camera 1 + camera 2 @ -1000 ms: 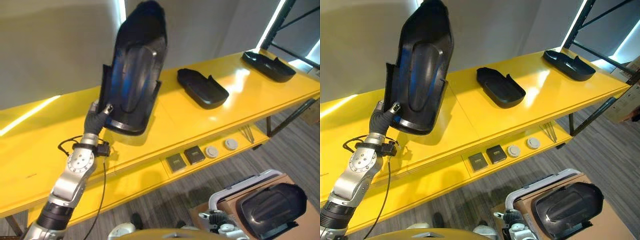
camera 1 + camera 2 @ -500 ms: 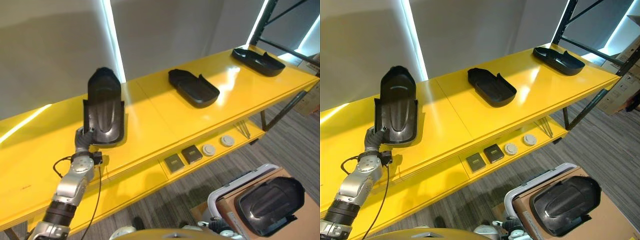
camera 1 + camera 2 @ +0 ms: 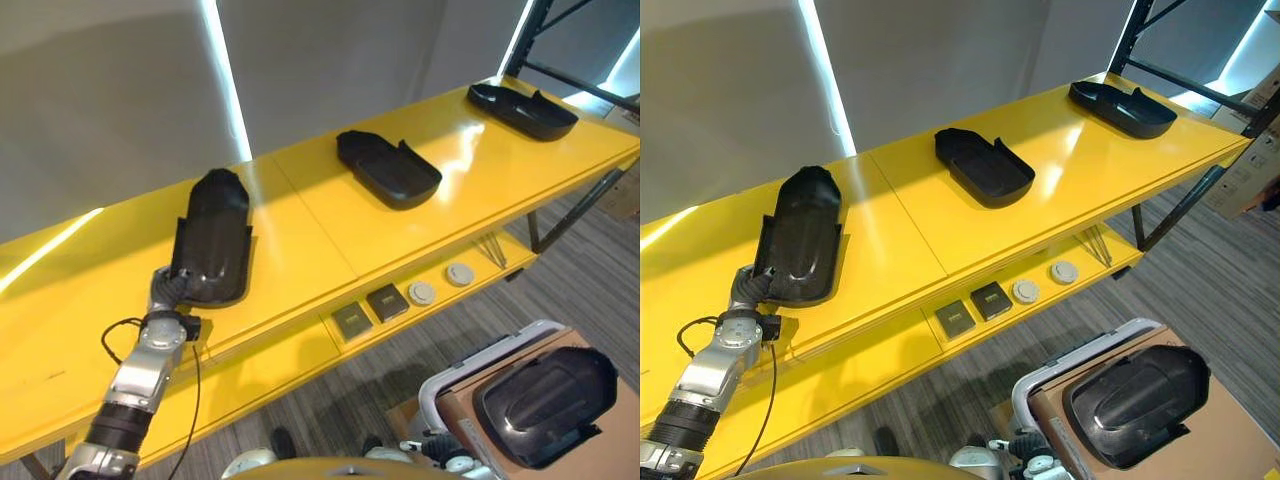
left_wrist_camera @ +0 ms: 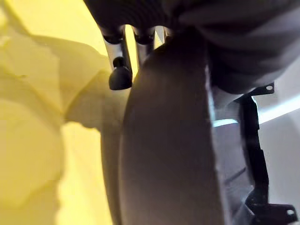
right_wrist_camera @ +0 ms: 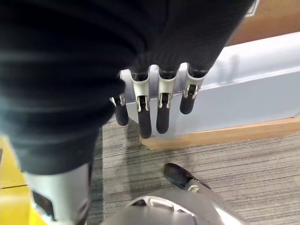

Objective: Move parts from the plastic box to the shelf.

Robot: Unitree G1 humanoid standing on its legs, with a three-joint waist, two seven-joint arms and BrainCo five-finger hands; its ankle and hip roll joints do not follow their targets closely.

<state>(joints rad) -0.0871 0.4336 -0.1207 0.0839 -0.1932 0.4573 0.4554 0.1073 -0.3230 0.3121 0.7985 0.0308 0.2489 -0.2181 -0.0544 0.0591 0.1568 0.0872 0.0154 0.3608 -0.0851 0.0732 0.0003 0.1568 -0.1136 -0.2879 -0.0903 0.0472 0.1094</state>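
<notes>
A long black moulded part is held tilted just above the yellow shelf, at its left. My left hand is at the part's near end, shut on it; the left wrist view shows the fingers running along the part's dark edge. Two more black parts rest further right on the shelf. At the lower right a grey plastic box holds another black part. My right hand hangs with straight fingers beside the box's grey wall, holding nothing.
A lower yellow ledge carries two dark square pieces and two round grey discs. A black rack upright stands at the shelf's far right. A grey wall runs behind the shelf; the floor is grey carpet.
The black part stood upright in my left hand a second ago; it has tipped down and is still being lowered to the shelf. The head camera has shifted too.
</notes>
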